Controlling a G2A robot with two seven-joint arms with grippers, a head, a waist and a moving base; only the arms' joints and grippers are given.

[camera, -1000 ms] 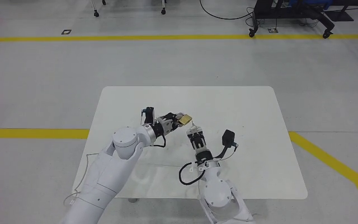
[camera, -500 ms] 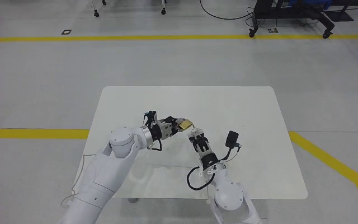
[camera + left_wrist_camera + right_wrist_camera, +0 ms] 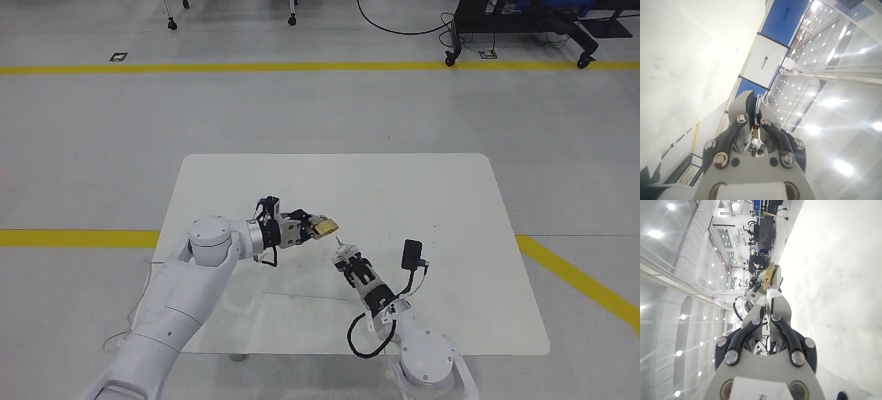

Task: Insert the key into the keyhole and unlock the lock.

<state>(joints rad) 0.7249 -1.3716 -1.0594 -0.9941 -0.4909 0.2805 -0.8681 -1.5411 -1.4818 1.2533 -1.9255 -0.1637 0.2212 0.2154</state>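
A brass padlock (image 3: 323, 227) is held above the white table (image 3: 450, 190), with my left gripper (image 3: 305, 226) shut on it. In the left wrist view the lock's brass body (image 3: 756, 133) and silver shackle (image 3: 759, 99) sit between the fingers. My right gripper (image 3: 343, 252) is just beside and below the lock, its taped fingers (image 3: 772, 298) pressed together on the small key (image 3: 341, 246), which is mostly hidden. In the right wrist view the padlock (image 3: 767, 276) faces me with its keyhole (image 3: 765, 281) just beyond my fingertips.
The table's edges lie far from both grippers. A yellow floor line (image 3: 70, 238) runs under the table, and black equipment carts (image 3: 520, 25) stand far behind.
Both grippers have shifted toward the table's near edge together. The lock has tilted a little lower, and the right gripper has stayed close beneath it.
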